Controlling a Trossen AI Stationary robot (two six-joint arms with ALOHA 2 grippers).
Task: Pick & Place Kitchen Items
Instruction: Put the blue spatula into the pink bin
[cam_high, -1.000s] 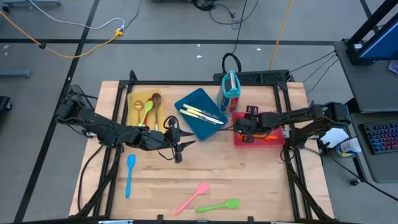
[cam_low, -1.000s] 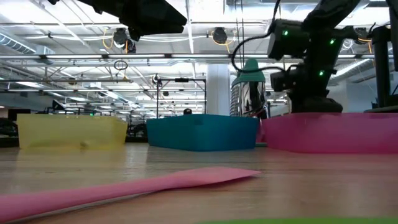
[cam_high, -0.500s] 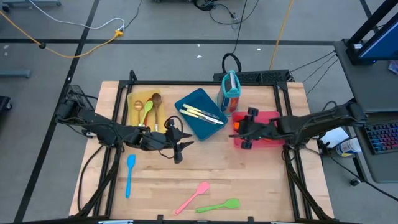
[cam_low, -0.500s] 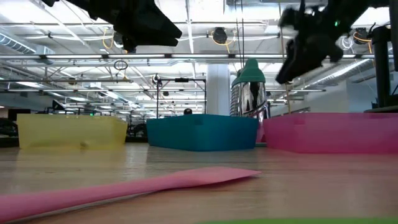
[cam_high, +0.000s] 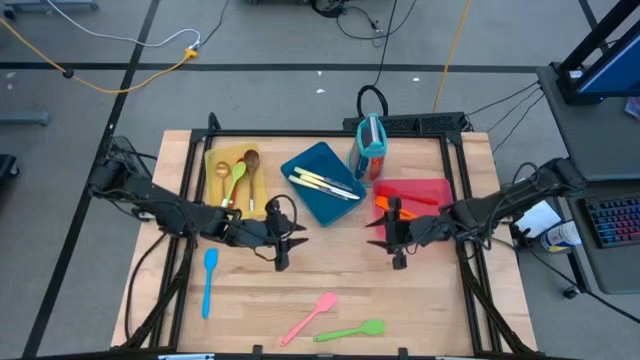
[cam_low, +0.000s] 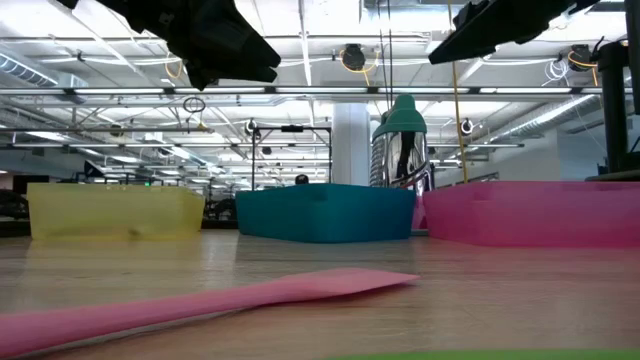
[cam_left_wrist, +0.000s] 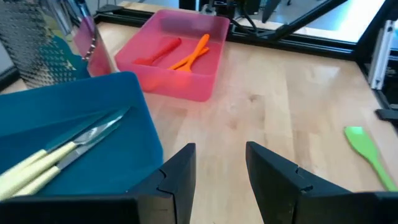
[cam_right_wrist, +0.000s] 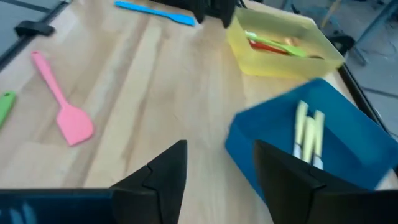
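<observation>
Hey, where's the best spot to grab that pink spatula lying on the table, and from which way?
Probably the slim handle of the pink spatula, around its middle, coming straight down from above. It lies flat on the bare table, so fingers should straddle the handle crosswise; the wide blade looks too broad to pinch.

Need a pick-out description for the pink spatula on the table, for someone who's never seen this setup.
Start at the wooden table and look along its near edge, away from the three trays. Two utensils lie loose there side by side: the pink spatula is the one angled up toward the trays, left of the green spatula. The blue spatula lies apart, far left.
</observation>
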